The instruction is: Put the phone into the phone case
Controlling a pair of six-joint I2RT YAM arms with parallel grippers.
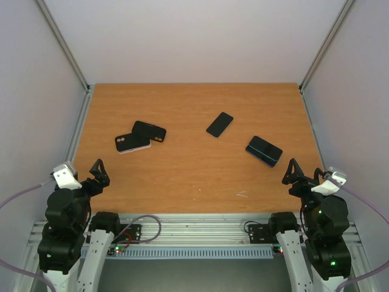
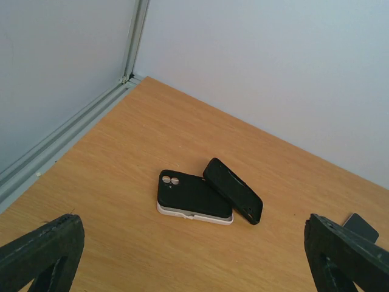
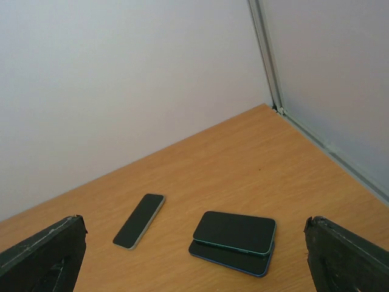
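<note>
Both claws are seen high above the near edge of the counter [image 1: 194, 182], with nothing touched by either. The left claw [image 1: 97, 174] is spread wide. In its wrist view one of its fingers [image 2: 42, 252] is seen at each lower corner, with bare wood between them. The right claw [image 1: 294, 173] is likewise held wide and empty, its fingers [image 3: 349, 255] set at the two lower corners of its own view.

A black phone case [image 1: 150, 130] is found on the left half of the counter, well ahead of the left claw. It is tilted, with one long edge propped on a white-edged handset [image 1: 132, 143], so the two are touching and partly overlapped. The black back of that handset, with two camera lenses, is turned upward. Whether it wears a case of its own cannot be told.

A single dark phone [image 1: 219, 124] is laid flat and diagonally near the middle of the counter, apart from everything else. Further right, a stack of two handsets [image 1: 264, 150] is seen ahead of the right claw. The upper, green-rimmed one is rested slightly askew on a blue-rimmed one.
</note>
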